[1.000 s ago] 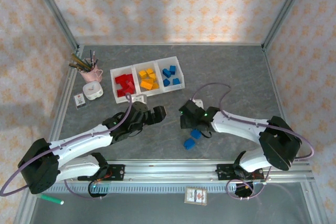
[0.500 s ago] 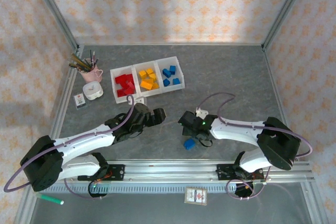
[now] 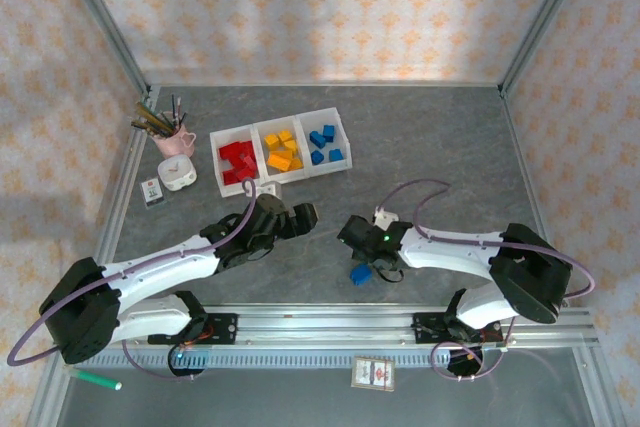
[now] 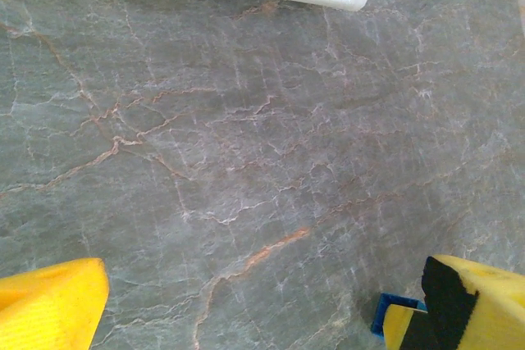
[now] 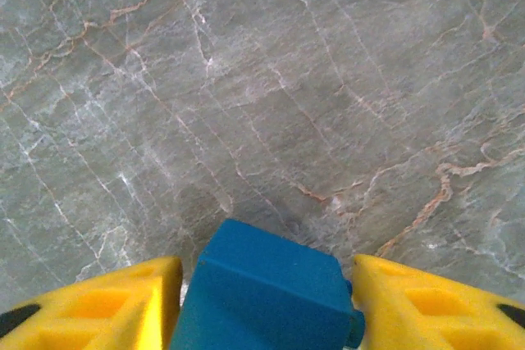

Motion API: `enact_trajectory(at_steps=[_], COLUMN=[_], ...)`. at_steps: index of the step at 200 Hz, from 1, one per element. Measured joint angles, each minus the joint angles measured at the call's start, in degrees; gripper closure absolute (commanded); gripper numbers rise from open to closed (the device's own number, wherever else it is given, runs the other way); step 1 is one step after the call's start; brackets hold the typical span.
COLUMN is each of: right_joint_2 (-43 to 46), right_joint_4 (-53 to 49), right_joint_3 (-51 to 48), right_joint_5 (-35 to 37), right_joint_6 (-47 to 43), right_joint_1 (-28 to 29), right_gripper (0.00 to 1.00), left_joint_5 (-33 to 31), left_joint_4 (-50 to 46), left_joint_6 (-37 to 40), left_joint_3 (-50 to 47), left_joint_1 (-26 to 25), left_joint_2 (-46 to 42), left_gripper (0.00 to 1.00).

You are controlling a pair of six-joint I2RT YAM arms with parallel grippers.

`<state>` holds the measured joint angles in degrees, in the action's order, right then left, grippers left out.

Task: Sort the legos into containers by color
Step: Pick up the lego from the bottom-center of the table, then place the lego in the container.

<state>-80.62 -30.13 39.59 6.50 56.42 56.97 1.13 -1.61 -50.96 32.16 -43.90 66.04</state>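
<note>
Step in hand: pickup of the last loose blues; the containers (image 3: 256, 125) already hold red, yellow-orange and blue pieces
Right pincer (image 3: 372, 257): closing around a blue brick (image 5: 262, 293), not yet gripping it, low on the worktop (image 3: 450, 147)
Left pincer (image 4: 258, 305): spread wide, holding nothing, over bare worktop
Second blue brick (image 3: 360, 275): loose, just beside the right pincer at 7 o'clock
Next move, judged: close the right pincer on the brick
Surface: grey, veined like stone, flat
Room: patterned wallpaper walls (image 3: 330, 7), metal frame posts (image 3: 100, 17)
</note>
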Motion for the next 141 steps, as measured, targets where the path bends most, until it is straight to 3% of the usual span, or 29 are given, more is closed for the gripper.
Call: enact_trajectory(at_steps=[47, 99, 141], right_joint_2=[-0.2, -0.9, -4.2], right_joint_4=[0.6, 0.2, 4.3], right_joint_3=[0.0, 6.0, 16.4], right_joint_5=[1.1, 4.6, 6.6], right_joint_6=[-0.9, -6.3, -15.8], right_joint_1=[0.0, -0.4, -6.1], right_gripper=[0.63, 0.63, 0.63], left_joint_5=[0.0, -0.4, -1.9], left_joint_4=[0.0, -0.7, -3.0], left_joint_6=[0.0, 0.7, 2.6], left_joint_3=[0.1, 1.9, 4.2], left_joint_1=[0.0, 0.0, 1.6], left_joint_2=[0.0, -0.1, -1.9], left_gripper=[0.01, 0.01, 0.01])
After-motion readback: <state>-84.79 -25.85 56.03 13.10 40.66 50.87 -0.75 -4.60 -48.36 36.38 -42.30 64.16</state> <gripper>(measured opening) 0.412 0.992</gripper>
